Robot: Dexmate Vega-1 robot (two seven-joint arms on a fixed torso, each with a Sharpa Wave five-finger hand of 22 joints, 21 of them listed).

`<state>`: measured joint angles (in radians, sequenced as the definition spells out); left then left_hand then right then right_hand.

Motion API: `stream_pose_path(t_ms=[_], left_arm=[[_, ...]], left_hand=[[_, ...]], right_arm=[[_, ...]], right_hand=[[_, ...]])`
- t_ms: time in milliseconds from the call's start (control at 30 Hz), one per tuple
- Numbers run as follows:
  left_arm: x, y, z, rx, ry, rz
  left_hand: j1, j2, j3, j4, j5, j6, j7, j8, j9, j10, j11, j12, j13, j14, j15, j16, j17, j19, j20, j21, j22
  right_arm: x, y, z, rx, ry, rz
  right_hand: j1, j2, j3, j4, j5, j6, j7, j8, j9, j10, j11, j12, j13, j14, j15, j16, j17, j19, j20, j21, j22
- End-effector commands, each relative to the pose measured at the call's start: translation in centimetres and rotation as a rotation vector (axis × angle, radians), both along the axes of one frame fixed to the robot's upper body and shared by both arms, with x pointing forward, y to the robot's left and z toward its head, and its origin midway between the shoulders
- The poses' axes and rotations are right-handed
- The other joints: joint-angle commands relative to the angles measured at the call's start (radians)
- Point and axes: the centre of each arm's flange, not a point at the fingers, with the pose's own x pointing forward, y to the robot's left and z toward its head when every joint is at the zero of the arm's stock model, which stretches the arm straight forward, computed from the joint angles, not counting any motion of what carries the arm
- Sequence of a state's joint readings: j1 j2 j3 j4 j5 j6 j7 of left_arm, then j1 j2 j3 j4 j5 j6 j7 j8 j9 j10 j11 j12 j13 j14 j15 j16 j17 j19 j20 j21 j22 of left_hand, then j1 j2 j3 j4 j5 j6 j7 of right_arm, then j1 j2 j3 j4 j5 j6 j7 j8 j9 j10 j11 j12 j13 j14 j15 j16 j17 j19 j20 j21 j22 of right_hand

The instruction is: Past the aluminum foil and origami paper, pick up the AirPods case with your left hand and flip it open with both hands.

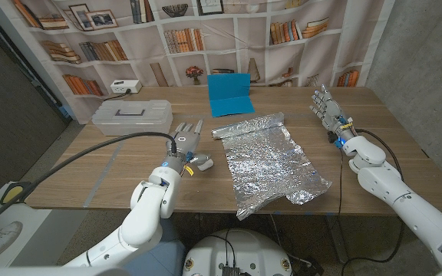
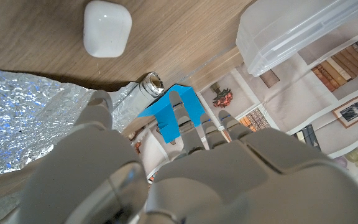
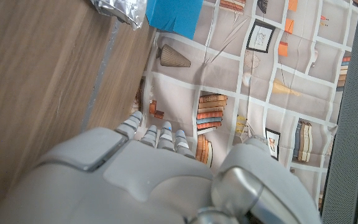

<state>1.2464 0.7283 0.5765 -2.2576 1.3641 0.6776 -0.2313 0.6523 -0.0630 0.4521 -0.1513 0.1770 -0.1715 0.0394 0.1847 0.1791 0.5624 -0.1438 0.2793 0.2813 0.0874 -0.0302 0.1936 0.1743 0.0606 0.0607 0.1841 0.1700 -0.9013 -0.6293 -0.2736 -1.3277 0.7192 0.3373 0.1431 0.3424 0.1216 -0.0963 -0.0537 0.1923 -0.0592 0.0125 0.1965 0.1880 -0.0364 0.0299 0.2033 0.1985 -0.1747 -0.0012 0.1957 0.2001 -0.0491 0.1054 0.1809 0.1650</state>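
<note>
Items: one AirPods case (image 1: pixel 202 161), one foil sheet (image 1: pixel 271 163), one blue paper (image 1: pixel 229 94). Left hand (image 1: pixel 186 138) at case's 11 o'clock, fingers extended, empty; right hand (image 1: pixel 325 106) upright, spread, empty.

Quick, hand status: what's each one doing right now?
Left hand: open, holding nothing, beside the small white rounded AirPods case.
Right hand: open, holding nothing.

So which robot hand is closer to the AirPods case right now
The left robot hand: the AirPods case lies right beside it on the table, not gripped. The right robot hand is raised far across the aluminum foil.
</note>
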Motion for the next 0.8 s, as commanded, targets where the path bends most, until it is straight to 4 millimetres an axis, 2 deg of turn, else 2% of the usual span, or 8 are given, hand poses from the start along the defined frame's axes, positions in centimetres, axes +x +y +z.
stream_pose_path(t_ms=[33, 400, 633, 800], left_arm=[[-0.3, 0.0, 0.0, 0.026, 0.019, 0.024], [-0.1, 0.0, -0.1, 0.030, 0.026, 0.035], [0.0, 0.1, -0.9, 0.022, 0.029, 0.039], [-0.2, 0.2, -1.4, 0.016, 0.025, 0.044]], left_hand=[[0.004, 0.012, 0.006, 0.000, 0.000, -0.057, -0.001, 0.004, 0.002, -0.007, 0.000, -0.006, 0.004, -0.005, 0.000, -0.001, 0.003, 0.002, 0.002, 0.004, 0.002], [0.009, 0.017, 0.009, -0.002, 0.000, -0.055, -0.001, 0.005, 0.002, 0.001, -0.001, -0.004, 0.007, -0.003, -0.005, 0.001, 0.003, 0.001, 0.003, 0.004, 0.002], [0.008, 0.017, 0.008, -0.001, -0.001, -0.050, 0.001, 0.007, 0.002, 0.002, -0.001, -0.004, 0.009, -0.001, -0.006, 0.001, 0.002, 0.003, 0.002, 0.005, 0.002], [0.005, 0.014, 0.005, -0.001, -0.001, -0.039, 0.002, 0.011, 0.002, 0.009, -0.005, -0.003, 0.013, -0.006, -0.027, 0.000, 0.002, 0.016, -0.026, 0.009, 0.002]], right_arm=[[-0.1, -0.4, -0.4, 0.005, 0.002, -0.001], [-0.5, -0.4, -0.8, 0.010, 0.003, -0.002], [-0.8, -0.4, -1.1, 0.017, 0.005, -0.007], [-1.0, -0.5, -1.3, 0.021, 0.007, -0.009]], right_hand=[[0.008, 0.001, 0.001, -0.001, -0.004, -0.006, -0.008, 0.001, 0.005, 0.001, -0.009, 0.001, 0.001, -0.037, -0.006, 0.005, 0.002, -0.006, 0.007, 0.005, 0.005], [0.000, -0.001, -0.001, 0.002, -0.005, -0.004, -0.007, 0.002, 0.005, 0.003, -0.009, 0.001, 0.001, -0.035, -0.014, 0.007, 0.003, -0.004, 0.007, 0.006, 0.005], [-0.002, -0.003, -0.001, 0.002, -0.005, -0.004, -0.008, 0.002, 0.005, 0.003, -0.010, 0.001, 0.001, -0.036, -0.015, 0.007, 0.003, -0.003, 0.008, 0.007, 0.005], [-0.002, -0.003, 0.000, 0.001, -0.005, -0.003, -0.009, 0.002, 0.005, 0.003, -0.008, 0.001, 0.001, -0.035, -0.015, 0.008, 0.003, -0.002, 0.008, 0.007, 0.005]])
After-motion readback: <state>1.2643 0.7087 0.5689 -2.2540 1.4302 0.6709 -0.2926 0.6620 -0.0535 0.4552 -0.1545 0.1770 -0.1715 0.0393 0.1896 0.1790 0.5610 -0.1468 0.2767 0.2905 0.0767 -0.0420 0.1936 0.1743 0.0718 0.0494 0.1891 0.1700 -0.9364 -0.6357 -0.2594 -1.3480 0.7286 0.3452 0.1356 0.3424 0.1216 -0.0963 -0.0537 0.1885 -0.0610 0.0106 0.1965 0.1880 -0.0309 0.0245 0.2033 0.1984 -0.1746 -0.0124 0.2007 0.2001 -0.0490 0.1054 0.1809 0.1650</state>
